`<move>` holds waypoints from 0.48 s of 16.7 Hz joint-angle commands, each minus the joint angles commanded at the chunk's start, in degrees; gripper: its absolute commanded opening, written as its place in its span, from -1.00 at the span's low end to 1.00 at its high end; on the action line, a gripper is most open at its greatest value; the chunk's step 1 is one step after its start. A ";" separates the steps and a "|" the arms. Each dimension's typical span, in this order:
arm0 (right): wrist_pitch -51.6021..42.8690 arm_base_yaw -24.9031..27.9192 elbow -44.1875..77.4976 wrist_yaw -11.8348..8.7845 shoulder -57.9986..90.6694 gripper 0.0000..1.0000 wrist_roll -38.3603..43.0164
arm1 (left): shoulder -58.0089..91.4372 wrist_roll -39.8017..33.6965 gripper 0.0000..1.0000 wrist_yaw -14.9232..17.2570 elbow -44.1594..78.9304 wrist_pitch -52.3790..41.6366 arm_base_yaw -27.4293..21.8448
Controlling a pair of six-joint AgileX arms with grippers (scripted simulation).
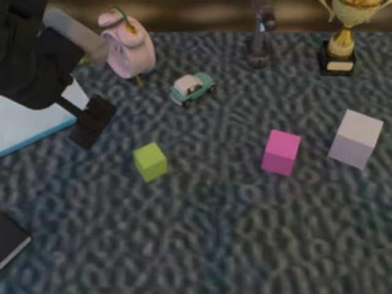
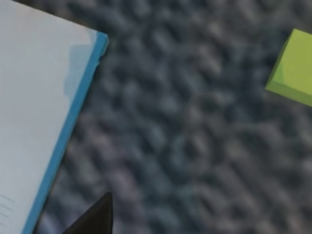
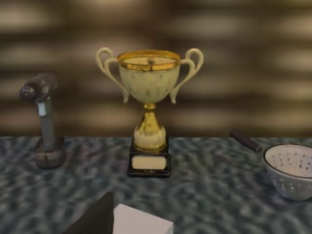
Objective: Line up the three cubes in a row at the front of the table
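Cubes sat in a loose spread across the middle of the desk (image 1: 202,245), none of them touching. The lime-green cube (image 1: 150,162) lay at about nine o'clock from the desk's centre, the magenta-pink cube (image 1: 281,152) at about three o'clock, and the pale lavender-white cube (image 1: 355,138) beyond it at three o'clock again, near the right edge. Seen from above, the pink one lay between the other two, well apart from the green and nearer the lavender.

From ten o'clock the left arm reached in over a light blue notebook (image 1: 27,122), and the left end effector (image 1: 92,121) hung beside the notebook's edge, at ten o'clock from the green cube and near it without touching. Whether it was released or clenched I cannot tell; the left wrist view showed only one dark fingertip (image 2: 95,219), the notebook's blue edge and a corner of the green cube. The right end effector did not appear from above; the right wrist view showed only a dark fingertip (image 3: 95,217) beside the lavender cube's top face, so its state also could not be told.

Along the twelve o'clock edge stood a pink alarm clock (image 1: 127,46), a small toy car (image 1: 192,88), a dark hand tool (image 1: 260,37) standing upright and a gold trophy (image 1: 343,37). A white colander (image 3: 291,170) showed only in the right wrist view.
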 joint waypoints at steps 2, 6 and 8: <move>0.00 0.00 0.00 0.00 0.00 1.00 0.00 | 11.97 2.83 1.00 -0.01 8.99 -5.86 -2.20; 0.00 0.00 0.00 0.00 0.00 1.00 0.00 | 30.54 7.55 1.00 -0.01 24.25 -15.34 -5.87; 0.00 0.00 0.00 0.00 0.00 1.00 0.00 | 36.85 9.29 1.00 0.02 29.94 -18.63 -7.23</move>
